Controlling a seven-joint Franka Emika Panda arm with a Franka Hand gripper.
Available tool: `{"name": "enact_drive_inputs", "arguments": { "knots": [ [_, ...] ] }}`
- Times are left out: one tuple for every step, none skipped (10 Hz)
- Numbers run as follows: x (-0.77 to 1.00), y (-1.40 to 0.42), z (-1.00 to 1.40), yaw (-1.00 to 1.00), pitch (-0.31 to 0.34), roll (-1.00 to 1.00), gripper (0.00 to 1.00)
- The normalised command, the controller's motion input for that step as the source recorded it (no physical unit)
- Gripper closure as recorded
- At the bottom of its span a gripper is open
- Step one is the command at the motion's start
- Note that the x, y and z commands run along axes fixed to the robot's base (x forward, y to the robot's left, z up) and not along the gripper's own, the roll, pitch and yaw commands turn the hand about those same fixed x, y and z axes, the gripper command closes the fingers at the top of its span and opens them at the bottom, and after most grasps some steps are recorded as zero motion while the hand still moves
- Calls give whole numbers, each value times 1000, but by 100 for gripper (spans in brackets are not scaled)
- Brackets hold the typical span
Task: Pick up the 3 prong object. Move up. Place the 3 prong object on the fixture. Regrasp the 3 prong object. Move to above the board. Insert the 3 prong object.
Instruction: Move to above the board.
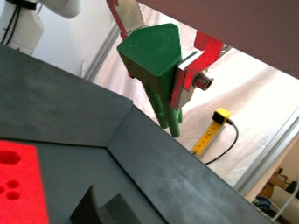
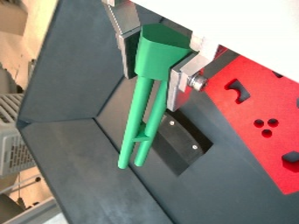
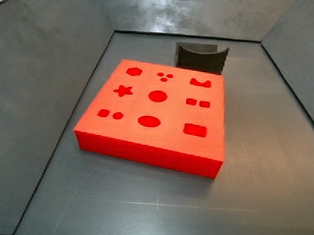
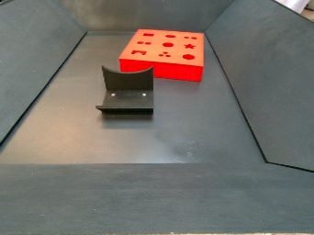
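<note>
Gripping the wide head of the green piece (image 2: pixel 149 96), the fingers (image 2: pixel 183 74) are closed on it in both wrist views, and its thin prongs hang free below the gripper (image 1: pixel 176 66). The gripper is not visible in the side views. The board (image 3: pixel 157 112) lies at frame center, and the fixture (image 3: pixel 201 56) stands just beside its far edge.

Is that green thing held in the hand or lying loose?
Held: in both wrist views the hand clamps the 2 prong object, prongs hanging free.
</note>
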Motion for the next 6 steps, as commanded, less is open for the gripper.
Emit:
{"name": "enact_drive_inputs", "arguments": {
  "knots": [
    [-1000, -650, 233, -133, -101, -1000, 100],
    [-1000, -644, 213, -128, -98, -1000, 100],
    [-1000, -503, 212, -118, -142, -1000, 100],
    [-1000, -451, 183, -115, -157, -1000, 100],
    [-1000, -384, 169, -113, -187, -1000, 100],
    [-992, -312, 156, -118, -209, -1000, 100]
  ]
}}
